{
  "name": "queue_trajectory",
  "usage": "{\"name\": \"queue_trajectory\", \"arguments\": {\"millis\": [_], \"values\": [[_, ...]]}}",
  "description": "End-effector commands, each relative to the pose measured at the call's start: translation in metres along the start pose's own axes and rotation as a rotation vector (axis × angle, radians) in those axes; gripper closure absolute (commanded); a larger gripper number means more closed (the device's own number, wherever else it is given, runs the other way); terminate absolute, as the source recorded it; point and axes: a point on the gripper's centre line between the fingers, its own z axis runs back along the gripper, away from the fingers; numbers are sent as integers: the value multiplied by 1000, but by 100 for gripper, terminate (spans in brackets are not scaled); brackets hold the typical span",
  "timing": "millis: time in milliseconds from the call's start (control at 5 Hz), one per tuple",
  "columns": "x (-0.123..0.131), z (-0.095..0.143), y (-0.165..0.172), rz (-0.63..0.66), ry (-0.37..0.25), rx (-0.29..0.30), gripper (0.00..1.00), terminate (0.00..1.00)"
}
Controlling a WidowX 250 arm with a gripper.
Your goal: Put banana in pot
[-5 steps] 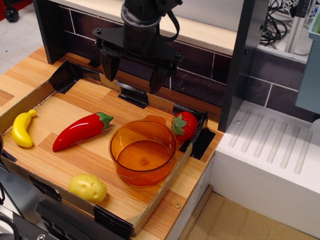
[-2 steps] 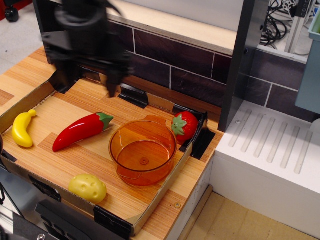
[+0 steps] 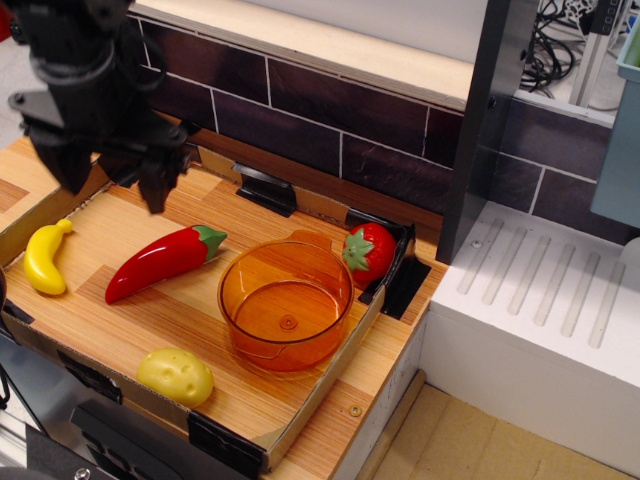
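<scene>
The banana (image 3: 44,259) is small, glossy and yellow. It lies at the left edge of the wooden tray (image 3: 180,310), stem end up. The orange translucent pot (image 3: 286,304) stands empty at the tray's right side. My black gripper (image 3: 112,188) hangs open and empty above the tray's back left part, up and to the right of the banana. Its two fingers point down, spread apart.
A red chili pepper (image 3: 162,261) lies between the banana and the pot. A strawberry (image 3: 368,251) sits behind the pot at the right rim. A lumpy yellow potato (image 3: 175,376) lies at the front. A brick back wall (image 3: 330,120) and a white drainer (image 3: 540,300) bound the area.
My gripper has swept left from above the pot's back side to above the tray's back left, toward the banana. The toys have not moved.
</scene>
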Motion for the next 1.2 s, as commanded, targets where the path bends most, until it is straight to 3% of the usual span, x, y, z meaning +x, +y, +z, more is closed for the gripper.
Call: {"name": "queue_trajectory", "arguments": {"millis": [0,400,800,1000], "values": [[-5,-23,36,105,-65,39,0,0],[-15,-49,52,252,-53,76,0,0],[-17,-57,60,330,6,97,0,0],[-22,-65,61,326,6,117,0,0]]}}
